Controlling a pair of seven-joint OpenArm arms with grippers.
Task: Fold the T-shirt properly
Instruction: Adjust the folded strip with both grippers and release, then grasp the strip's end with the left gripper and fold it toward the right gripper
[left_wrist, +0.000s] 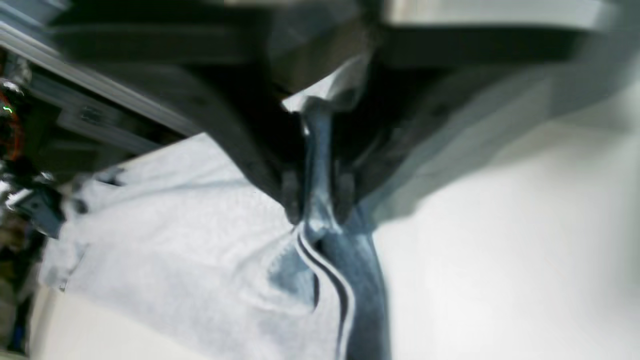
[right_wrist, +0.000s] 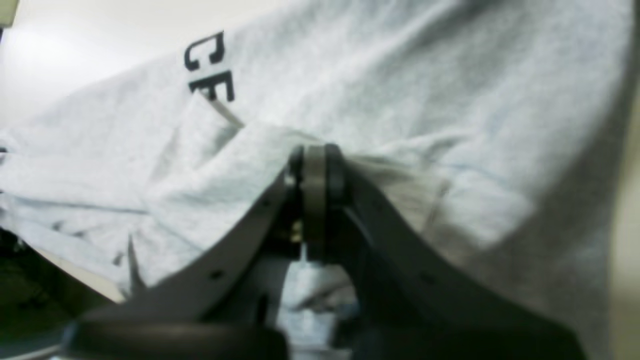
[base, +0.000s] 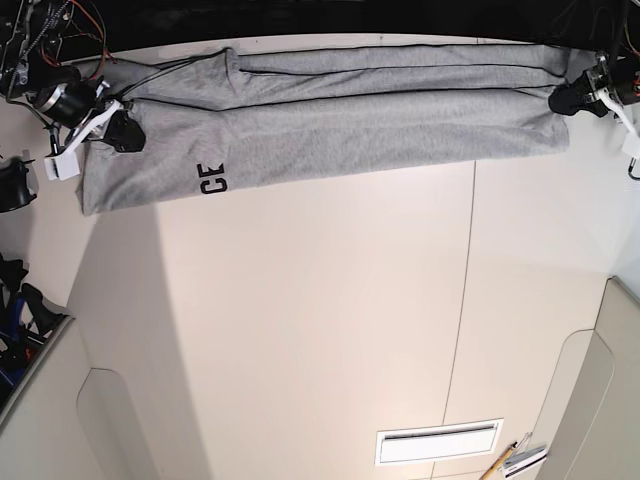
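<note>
Heather-grey cotton T-shirt (base: 330, 125), folded into a long band with black letters "CE" (base: 212, 179) showing, lies stretched across the far edge of the white table (base: 320, 320). Left gripper (left_wrist: 318, 207) pinches a bunched fold of the cloth at one end; right gripper (right_wrist: 315, 165) is clamped on the fabric at the other.

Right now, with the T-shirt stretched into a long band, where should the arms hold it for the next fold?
Judging from its pose, keep to the short ends. The T-shirt lies as a narrow strip, so the right gripper pinches the lettered end from outside and the left gripper the far end. Both are shut on bunched cloth, so tension stays even.
</note>
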